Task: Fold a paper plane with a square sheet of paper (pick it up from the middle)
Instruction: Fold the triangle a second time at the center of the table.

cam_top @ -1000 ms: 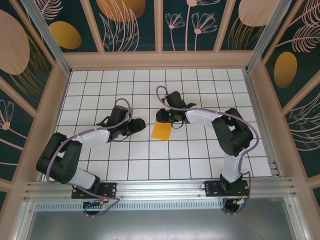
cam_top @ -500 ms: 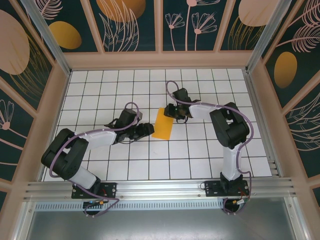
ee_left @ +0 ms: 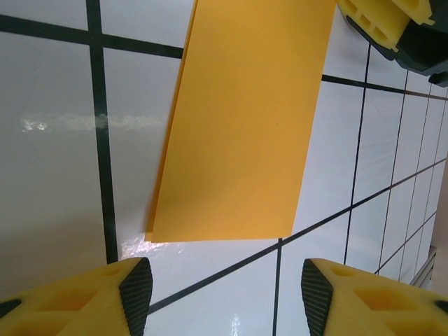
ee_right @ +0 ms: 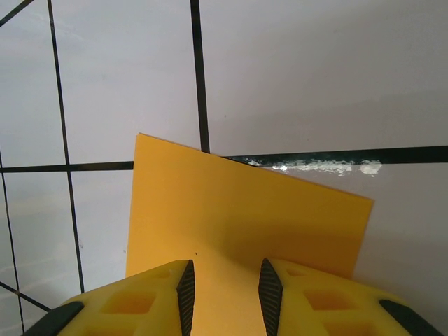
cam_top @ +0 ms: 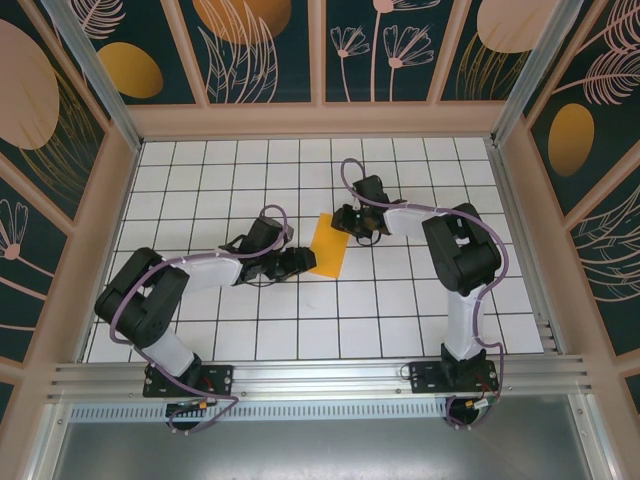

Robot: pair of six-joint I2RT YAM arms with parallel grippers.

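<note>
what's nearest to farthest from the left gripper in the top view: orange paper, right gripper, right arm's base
1. orange paper, just right of the left gripper
2. right gripper, at the paper's far corner
3. right arm's base, near edge, right

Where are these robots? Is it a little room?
Probably a small robot practice booth: a white gridded floor, walls painted with flowers, and a left arm and right arm bolted at its near edge, handling orange paper.

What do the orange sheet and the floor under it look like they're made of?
The orange sheet: thin paper, probably; matte, no glare, with doubled layers showing at one corner. The floor: a hard glossy white surface with black grid lines, maybe tile or laminate; light reflections show on it.
</note>
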